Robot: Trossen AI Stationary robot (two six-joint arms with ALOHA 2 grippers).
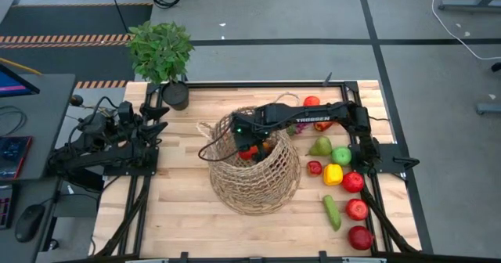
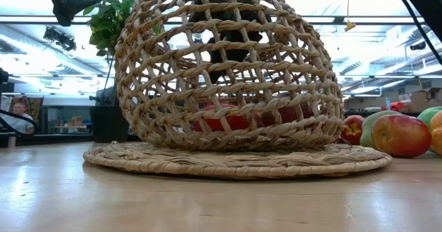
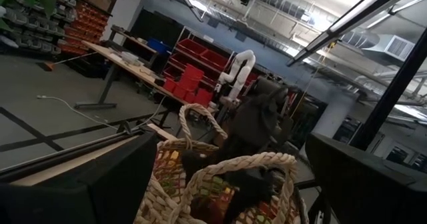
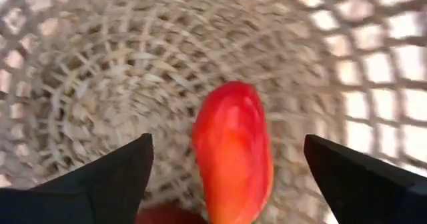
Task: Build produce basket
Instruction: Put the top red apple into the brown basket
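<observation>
Right gripper (image 4: 227, 184) reaches into the basket (image 1: 258, 177) at frame centre, fingers spread wide, a red pepper (image 4: 233, 151) lying loose between them, long axis pointing away. Remaining produce (image 1: 344, 192) sits lower right, nearest this arm. Left gripper (image 1: 153, 122) waits spread, upper left.

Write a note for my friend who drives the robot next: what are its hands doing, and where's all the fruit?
Right gripper: inside the basket, fingers spread open, a red pepper loose between them, apparently just let go.
Left gripper: open, waiting at the table's left side.
Done: a few pieces lie in the basket.
Left: pear, green apple, yellow pepper, cucumber, red apples on the table.
</observation>
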